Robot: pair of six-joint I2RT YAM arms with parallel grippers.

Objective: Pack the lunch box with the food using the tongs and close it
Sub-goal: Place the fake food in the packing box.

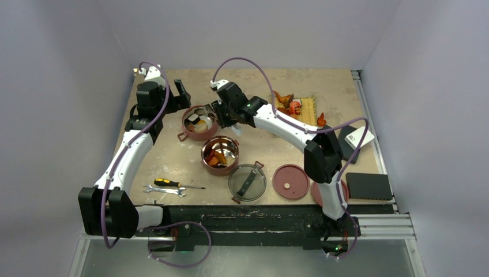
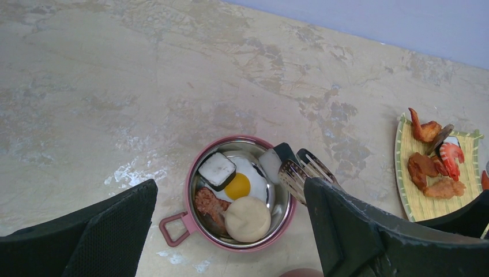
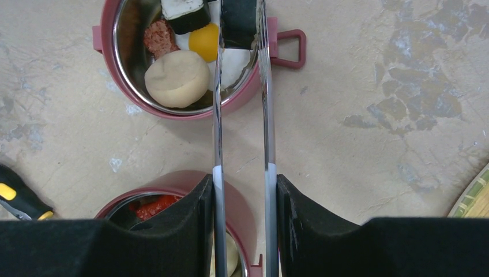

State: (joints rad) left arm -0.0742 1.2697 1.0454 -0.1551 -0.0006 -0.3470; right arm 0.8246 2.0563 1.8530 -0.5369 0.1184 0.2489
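Observation:
My right gripper (image 3: 242, 196) is shut on the silver tongs (image 3: 218, 115), one finger pressing each arm. A white-and-black food piece (image 3: 237, 40) sits between the tong tips, over the far red bowl's (image 3: 109, 52) handle side. That bowl (image 2: 190, 190) holds a fried egg (image 2: 242, 182), a beige bun (image 2: 248, 218), a brown chunk (image 2: 206, 202) and a white cube (image 2: 217, 168). The near bowl (image 1: 219, 154) holds red and orange pieces. My left gripper (image 2: 229, 193) hangs open above the far bowl, touching nothing. More food lies on the yellow mat (image 1: 297, 107).
The dark see-through lid (image 1: 247, 182) and a red disc lid (image 1: 290, 181) lie near the front edge; a second disc (image 1: 328, 190) is partly behind the right arm. A screwdriver (image 1: 173, 183) and wrench (image 1: 164, 190) lie front left. Black boxes (image 1: 369, 186) sit at the right.

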